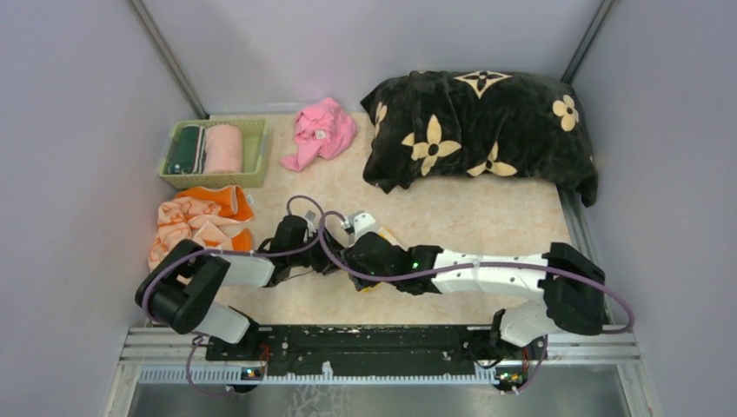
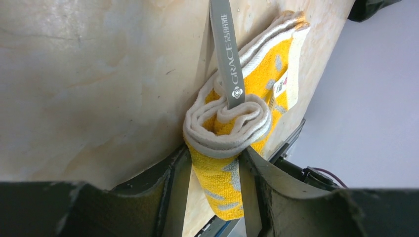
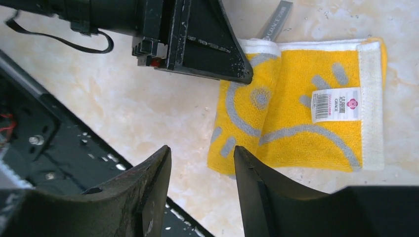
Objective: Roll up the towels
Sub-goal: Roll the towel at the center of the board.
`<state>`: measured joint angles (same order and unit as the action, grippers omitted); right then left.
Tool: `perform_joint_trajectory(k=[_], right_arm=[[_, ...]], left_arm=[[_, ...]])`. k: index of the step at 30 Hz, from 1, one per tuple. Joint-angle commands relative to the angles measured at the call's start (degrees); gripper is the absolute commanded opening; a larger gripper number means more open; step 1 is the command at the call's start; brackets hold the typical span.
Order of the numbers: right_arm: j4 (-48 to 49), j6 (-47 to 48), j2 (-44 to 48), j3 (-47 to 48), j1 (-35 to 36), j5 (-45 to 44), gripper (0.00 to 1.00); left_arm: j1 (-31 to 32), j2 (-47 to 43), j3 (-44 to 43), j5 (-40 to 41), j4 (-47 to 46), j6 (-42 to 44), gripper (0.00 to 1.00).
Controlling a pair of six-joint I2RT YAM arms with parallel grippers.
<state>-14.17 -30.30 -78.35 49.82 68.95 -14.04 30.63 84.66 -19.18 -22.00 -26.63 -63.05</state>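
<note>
A yellow towel with grey markings and a cream border lies on the table, partly rolled. The left wrist view shows its rolled end (image 2: 227, 126) squeezed between my left gripper's (image 2: 215, 163) two fingers; a grey strap (image 2: 228, 54) marked GRACE sticks out of the roll's end. Seen from the right wrist, the towel (image 3: 306, 113) has its flat part spread to the right, with a barcode label on it. My right gripper (image 3: 202, 153) hovers open beside the towel's near corner, with that corner and bare table seen between its fingers. A crumpled peach and orange towel (image 1: 195, 221) lies at the left.
A green basket (image 1: 252, 152) at the back left holds a dark green roll and a peach roll. A pink cloth (image 1: 322, 130) lies behind the arms. The big black flowered blanket (image 1: 482, 130) fills the back right. Grey walls close in both sides.
</note>
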Motion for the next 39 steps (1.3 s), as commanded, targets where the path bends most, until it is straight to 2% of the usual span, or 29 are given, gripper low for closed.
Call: perform_joint_trajectory(k=[1,11,17,22,26,28,31,35,39], right_arm=[[-6.9,5.5,-6.8,6.1,4.6,-12.6,0.50],[-8.6,6.2,-19.2,9.9,8.6,-21.6,0.52],[-7.1,7.6,-23.6,9.4,8.6,-19.1,0.51],[-6.5,8.7,-26.7,9.0,8.2,-16.7,0.45],[-3.5,10.6,-25.0,7.1,6.2,-8.6,0.25],[-1.0,11.2,-22.5,5.5,4.4,-1.9,0.19],[4.5,11.1,-19.2,2.4,0.0,10.9,0.01],[13.5,8.1,-16.9,-2.1,-5.7,28.8,0.00],[25.1,1.8,-16.9,-7.4,-11.1,43.2,0.00]], left_arm=[[0.4,1.4,3.1,6.9,7.1,1.0,0.48],[0.5,0.3,4.3,7.0,6.6,0.2,0.47],[0.5,0.2,4.8,6.6,6.0,0.0,0.48],[0.5,-1.4,5.4,6.6,6.2,0.0,0.50],[0.4,-4.6,6.0,6.7,7.7,0.4,0.56],[0.4,-7.3,6.4,6.9,9.1,0.6,0.59],[0.4,-13.1,6.9,7.0,12.5,0.9,0.64],[0.3,-20.5,6.7,8.2,18.3,1.7,0.66],[0.5,-25.2,6.9,8.1,21.2,1.2,0.66]])
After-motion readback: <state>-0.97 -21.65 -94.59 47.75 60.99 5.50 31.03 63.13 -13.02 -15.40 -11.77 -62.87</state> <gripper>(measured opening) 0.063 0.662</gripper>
